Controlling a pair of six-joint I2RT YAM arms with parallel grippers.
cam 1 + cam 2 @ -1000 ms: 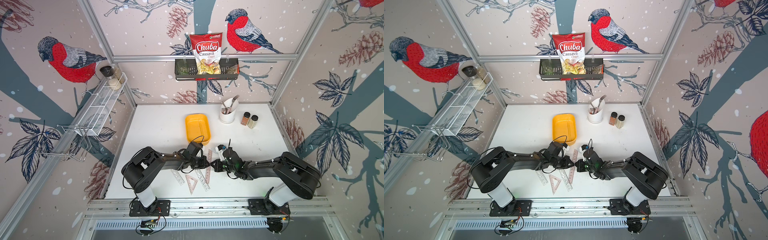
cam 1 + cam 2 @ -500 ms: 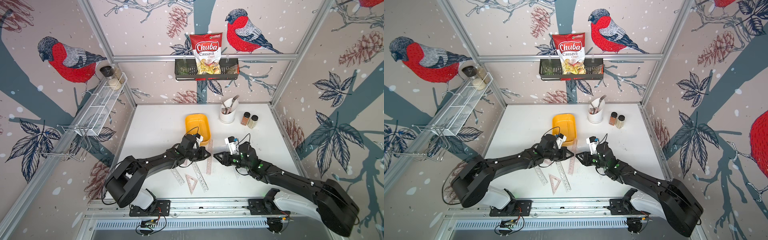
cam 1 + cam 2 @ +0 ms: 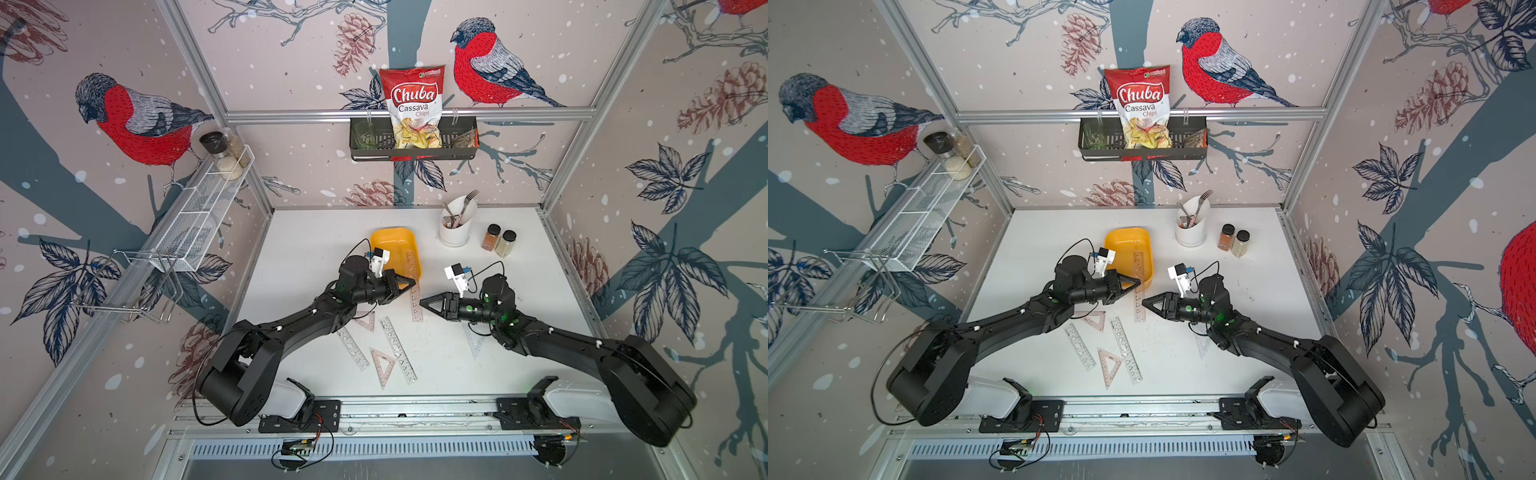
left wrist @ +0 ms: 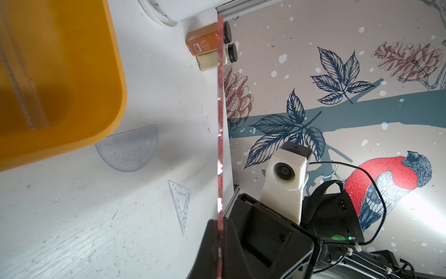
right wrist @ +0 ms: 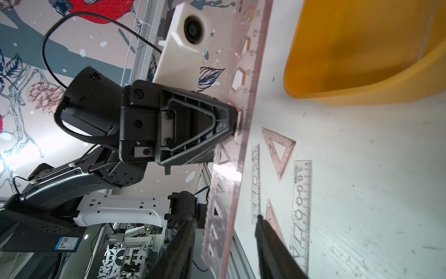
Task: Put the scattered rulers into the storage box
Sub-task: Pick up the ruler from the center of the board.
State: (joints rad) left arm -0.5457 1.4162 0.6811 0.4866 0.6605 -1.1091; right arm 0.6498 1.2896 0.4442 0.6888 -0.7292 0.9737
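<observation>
Pink ruler (image 3: 416,309) clamped in left pincer (image 3: 411,282); right pincer (image 3: 423,302) nearby, its jaws parted.

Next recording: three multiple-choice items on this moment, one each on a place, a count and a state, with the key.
1. Where is the protractor? A on the table by the box; B inside the box; C in the cup.
2. How many spice jars? A one; B two; C four.
3. The left gripper is: A open; B shut on a fork; C shut on a pink ruler.
Key: A, it lies flat at the box's corner; B, two stand side by side; C, its jaws pinch the ruler.
</observation>
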